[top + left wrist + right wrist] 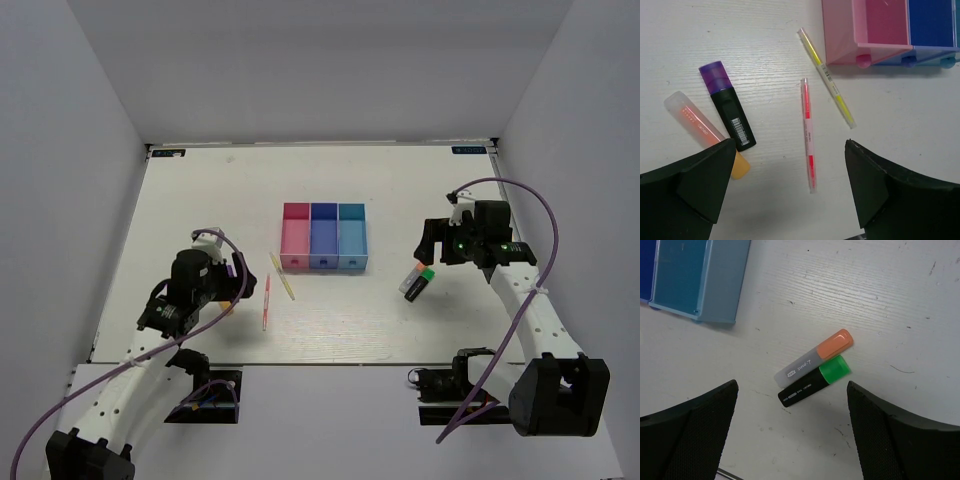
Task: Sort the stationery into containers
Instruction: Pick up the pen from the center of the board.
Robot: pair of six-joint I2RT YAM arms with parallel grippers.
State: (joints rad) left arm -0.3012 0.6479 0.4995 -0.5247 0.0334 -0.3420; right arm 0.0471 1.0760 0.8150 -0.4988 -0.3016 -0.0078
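Note:
The containers stand joined in a row mid-table: pink (pixel 296 240), blue (pixel 323 240) and teal (pixel 351 240). A pale-yellow pen (pixel 826 77) and a red-pink pen (pixel 808 135) lie left of the pink bin (pixel 865 30). Beside them lie a black marker with a purple cap (pixel 727 112) and an orange marker (pixel 705 132). My left gripper (pixel 790 165) hovers open above these, holding nothing. A grey marker with an orange cap (pixel 815 361) touches a black marker with a green cap (pixel 812 382), right of the teal bin (pixel 700 275). Above that pair my right gripper (pixel 792 405) is open and empty.
White walls enclose the table (pixel 400 330) on three sides. In the top view the left gripper (pixel 230 285) sits over the left markers and the right gripper (pixel 432 250) just behind the right pair (pixel 418 282). Purple cables loop from both arms.

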